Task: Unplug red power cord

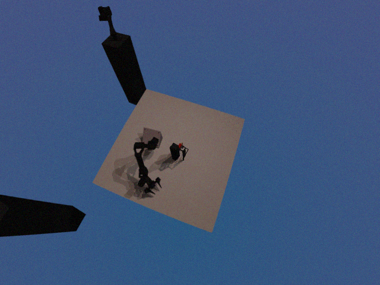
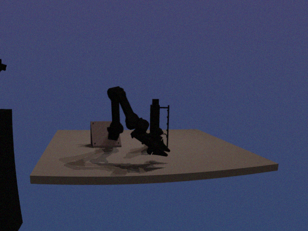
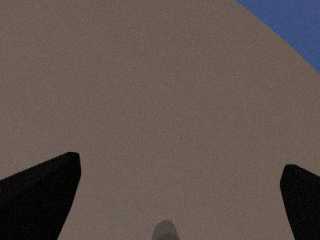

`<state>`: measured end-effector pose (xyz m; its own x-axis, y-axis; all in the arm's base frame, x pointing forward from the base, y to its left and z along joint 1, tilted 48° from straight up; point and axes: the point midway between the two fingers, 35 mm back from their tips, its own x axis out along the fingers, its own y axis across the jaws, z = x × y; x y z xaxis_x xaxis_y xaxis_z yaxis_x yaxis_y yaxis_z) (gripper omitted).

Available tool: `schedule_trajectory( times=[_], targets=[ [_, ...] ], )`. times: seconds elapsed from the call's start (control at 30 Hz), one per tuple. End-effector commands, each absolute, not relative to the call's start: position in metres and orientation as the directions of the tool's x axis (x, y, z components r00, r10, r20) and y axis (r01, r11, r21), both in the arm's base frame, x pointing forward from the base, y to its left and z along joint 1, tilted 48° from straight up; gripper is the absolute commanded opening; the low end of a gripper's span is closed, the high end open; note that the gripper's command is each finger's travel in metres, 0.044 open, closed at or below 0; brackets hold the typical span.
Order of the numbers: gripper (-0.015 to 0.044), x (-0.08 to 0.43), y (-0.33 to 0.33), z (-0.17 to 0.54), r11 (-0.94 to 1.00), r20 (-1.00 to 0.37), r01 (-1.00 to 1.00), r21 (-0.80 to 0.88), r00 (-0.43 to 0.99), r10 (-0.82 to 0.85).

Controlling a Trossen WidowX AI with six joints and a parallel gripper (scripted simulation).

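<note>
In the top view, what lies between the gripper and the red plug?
Only bare table and shadow lie between the open gripper and the red plug; the top view shows this.

One arm [image 1: 141,165], one power strip [image 1: 175,151], one table [image 1: 199,171].

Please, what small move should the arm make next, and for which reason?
Probably swing the open gripper toward the red plug. The fingers stand wide with only bare table between them, and in the top view the gripper sits apart from the dark stand that carries the plug.
</note>
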<state>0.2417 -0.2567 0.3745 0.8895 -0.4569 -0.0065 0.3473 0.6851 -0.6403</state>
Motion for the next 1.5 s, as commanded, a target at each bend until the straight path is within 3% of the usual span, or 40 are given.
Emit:
schedule_trajectory(
  times=[0.0,0.27,0.9,1.47],
  targets=[
    [0.0374,0.242,-0.256,0.374,0.686,-0.007,0.346,-0.640,0.890,-0.455],
    [0.0164,0.285,-0.228,0.369,0.765,-0.035,0.256,-0.590,0.939,-0.341],
    [0.0160,0.395,-0.088,0.345,0.899,-0.133,-0.107,-0.425,0.990,0.055],
    [0.0160,0.431,0.069,0.312,0.843,-0.264,-0.414,-0.343,0.904,0.337]
  ],
)
